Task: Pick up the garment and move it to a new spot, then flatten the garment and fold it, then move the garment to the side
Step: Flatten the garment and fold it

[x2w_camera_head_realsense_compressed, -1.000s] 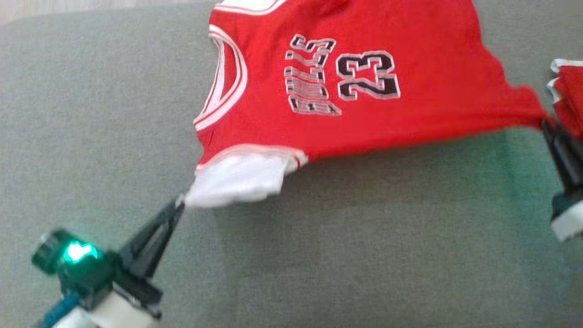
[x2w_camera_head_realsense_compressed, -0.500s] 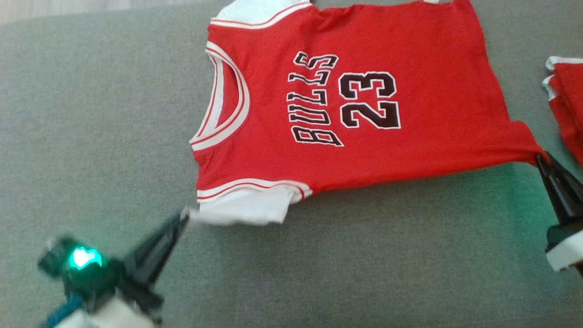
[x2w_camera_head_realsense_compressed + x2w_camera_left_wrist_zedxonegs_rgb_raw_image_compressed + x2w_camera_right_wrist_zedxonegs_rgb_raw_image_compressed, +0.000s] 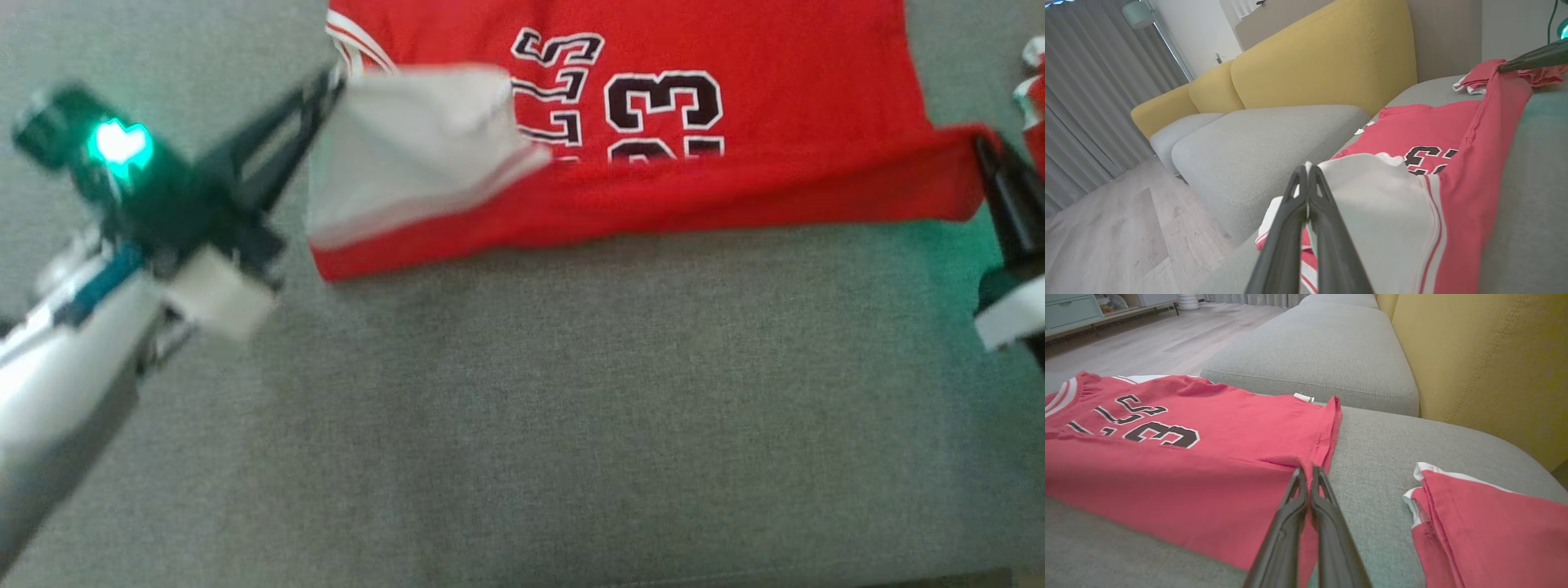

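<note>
A red jersey (image 3: 735, 49) with black lettering and the number 23 lies on the grey sofa seat (image 3: 571, 425). Its near edge is lifted and turned over toward the back, forming a red fold (image 3: 653, 204). My left gripper (image 3: 335, 77) is shut on the white sleeve (image 3: 408, 139), which lies over the lettering. My right gripper (image 3: 980, 143) is shut on the jersey's hem corner (image 3: 955, 175) at the right. The left wrist view shows the left gripper (image 3: 1306, 165) pinching the white sleeve (image 3: 1372, 216); the right wrist view shows the right gripper (image 3: 1306, 469) pinching the red hem (image 3: 1306, 459).
A second folded red garment (image 3: 1490, 522) lies on the seat right of my right gripper, seen at the head view's right edge as well (image 3: 1033, 73). Yellow back cushions (image 3: 1323, 61) rise behind the seat. A wooden floor (image 3: 1106, 232) lies beyond the sofa's edge.
Both grippers have carried the jersey's near edge up and over toward the back, folding it over the lower lettering. The head view has also shifted.
</note>
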